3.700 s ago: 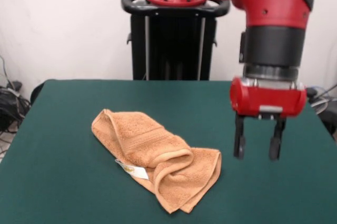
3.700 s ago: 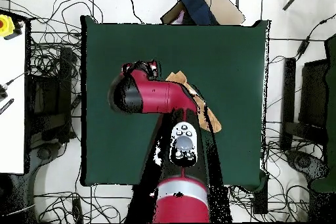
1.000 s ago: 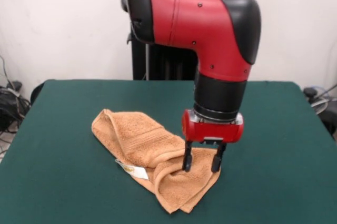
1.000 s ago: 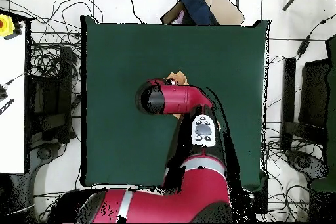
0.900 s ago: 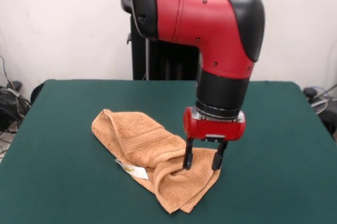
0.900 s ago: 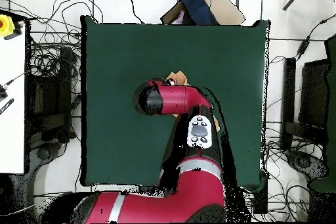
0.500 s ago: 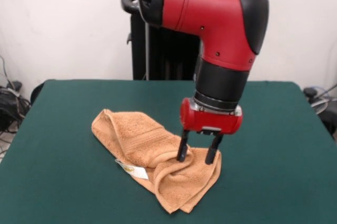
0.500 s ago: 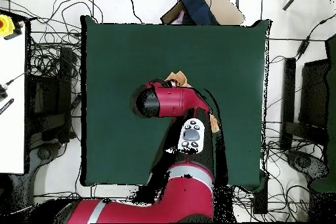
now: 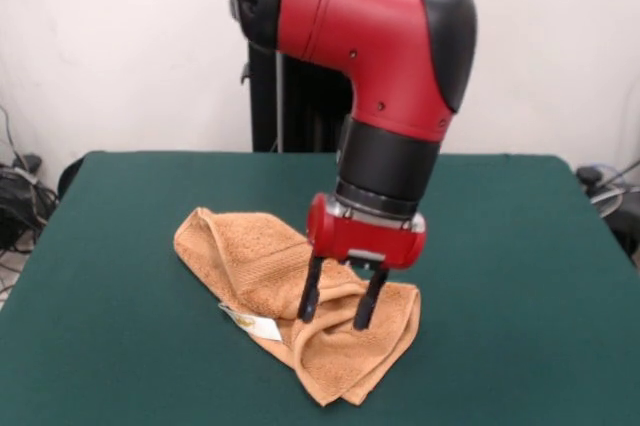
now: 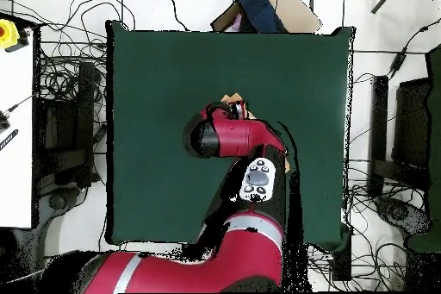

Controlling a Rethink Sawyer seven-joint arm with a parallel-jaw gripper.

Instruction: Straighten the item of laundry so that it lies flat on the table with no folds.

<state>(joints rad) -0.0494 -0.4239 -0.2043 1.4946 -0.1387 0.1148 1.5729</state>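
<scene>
Over crumpled towel (image 9: pixel 270 276), spread fingers (image 9: pixel 310 296).

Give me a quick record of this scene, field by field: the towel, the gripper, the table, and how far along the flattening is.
towel: orange-tan towel, crumpled and folded over itself, small white tag at its near edge
gripper: gripper open, fingers above the rolled fold in the towel's middle
table: green table, towel near its centre
arm in overhead view: covers nearly all of the towel
progress: folds remain, not flat yet
</scene>
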